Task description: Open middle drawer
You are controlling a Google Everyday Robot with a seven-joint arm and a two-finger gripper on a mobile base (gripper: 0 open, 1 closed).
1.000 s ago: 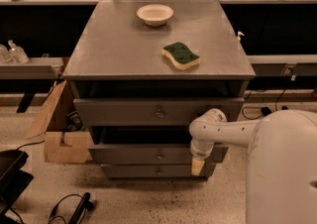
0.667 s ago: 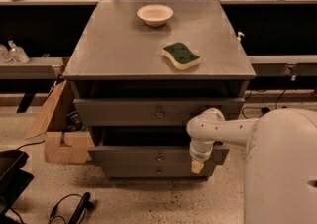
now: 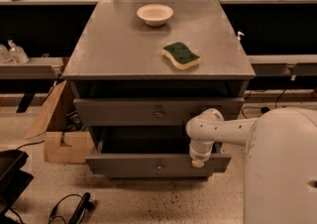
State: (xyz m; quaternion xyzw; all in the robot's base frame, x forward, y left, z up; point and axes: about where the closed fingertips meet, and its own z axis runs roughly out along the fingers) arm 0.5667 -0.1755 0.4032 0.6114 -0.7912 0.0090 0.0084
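The middle drawer (image 3: 124, 165) is pulled out from the grey cabinet toward the camera. Its low front panel has a small round knob (image 3: 159, 167) at the centre, and the dark inside of its box shows behind the panel. My gripper (image 3: 198, 161) points down at the top edge of that front panel, right of the knob, at the end of my white arm (image 3: 218, 131). The top drawer (image 3: 119, 111) above it sits nearly flush.
On the cabinet top (image 3: 114, 44) lie a white bowl (image 3: 155, 14) and a green-and-yellow sponge (image 3: 181, 55). A cardboard box (image 3: 59, 134) stands on the floor at the left. Cables (image 3: 69, 208) and a black object (image 3: 12, 176) lie at the lower left. My white body (image 3: 282, 168) fills the right.
The middle drawer has slid out toward the camera and now hides the front below it. My gripper has come forward with its front panel.
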